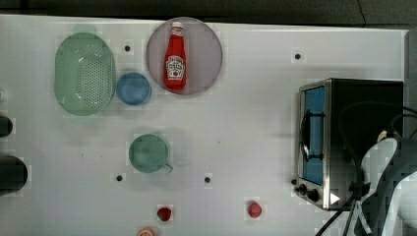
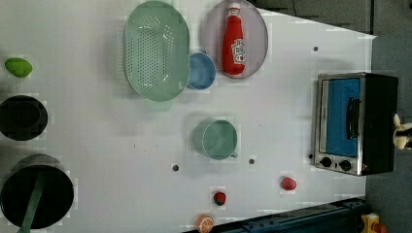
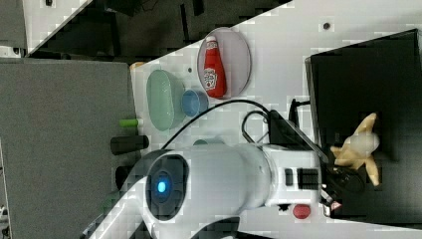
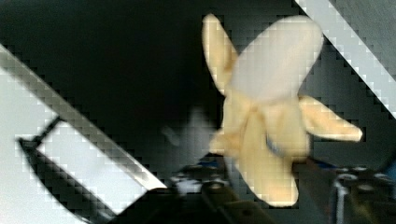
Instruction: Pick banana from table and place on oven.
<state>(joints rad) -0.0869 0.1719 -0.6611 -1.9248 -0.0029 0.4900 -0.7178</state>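
The banana (image 3: 361, 147), a pale cream-yellow piece with stubby prongs, is in my gripper above the black top of the oven (image 3: 368, 74), near the top's edge at the right view's bottom. My gripper (image 3: 343, 181) is at the banana's lower end, right against it. In the wrist view the banana (image 4: 266, 116) is close up over the dark oven top (image 4: 116, 70). The top view shows a bit of the banana (image 1: 382, 135) beside my white arm (image 1: 388, 167), over the oven (image 1: 364, 108). It also peeks past the oven (image 2: 379, 97) in the left view. The white table (image 1: 246, 123) spreads around.
A ketchup bottle (image 1: 175, 56) lies on a grey plate (image 1: 206, 54). A green colander (image 1: 84, 73), blue bowl (image 1: 133, 88) and green cup (image 1: 148, 153) stand on the top view's left half. Two red pieces (image 1: 254, 210) (image 1: 164, 213) lie near the front edge. Cables trail by the oven.
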